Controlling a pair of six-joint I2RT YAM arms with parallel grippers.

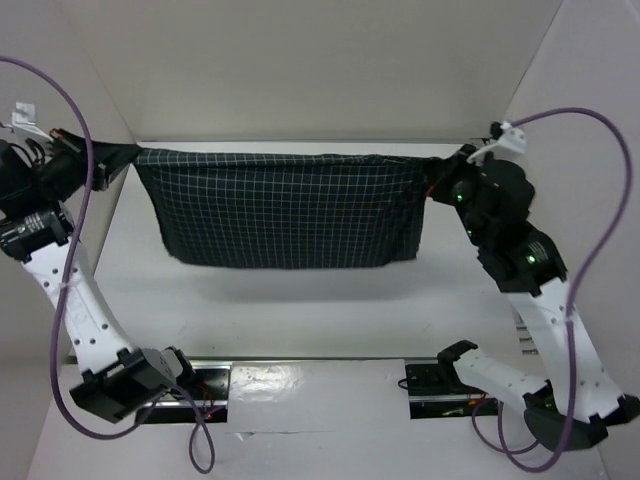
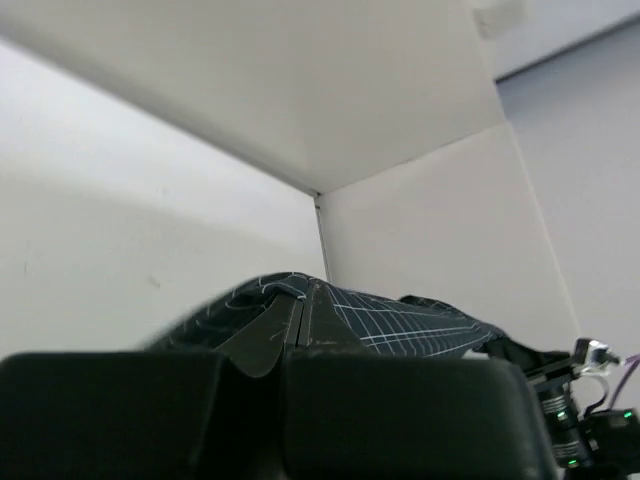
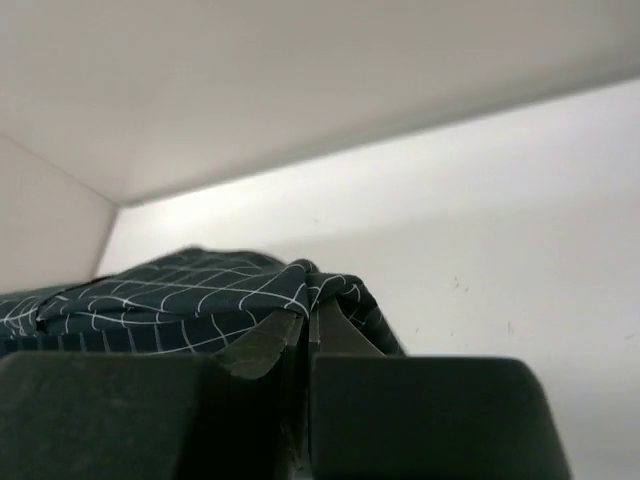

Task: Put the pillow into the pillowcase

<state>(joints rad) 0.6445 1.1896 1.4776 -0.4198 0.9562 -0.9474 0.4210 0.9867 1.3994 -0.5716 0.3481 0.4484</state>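
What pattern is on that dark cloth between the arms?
The pillowcase is dark navy with a fine light grid; top external view.

Left fingers (image 2: pixel 264 338), right fingers (image 3: pixel 266 345) pinched tight

Pale walls (image 1: pixel 330 70) enclose a white table (image 1: pixel 300 310), a glossy, possibly metal strip (image 1: pixel 320 385) along its near edge.

One checked pillowcase (image 1: pixel 285 210), two arms (image 1: pixel 78 300) (image 1: pixel 548 300), two pincers (image 1: pixel 128 157) (image 1: pixel 438 172), two purple cables (image 1: pixel 88 190) (image 1: pixel 627 175)
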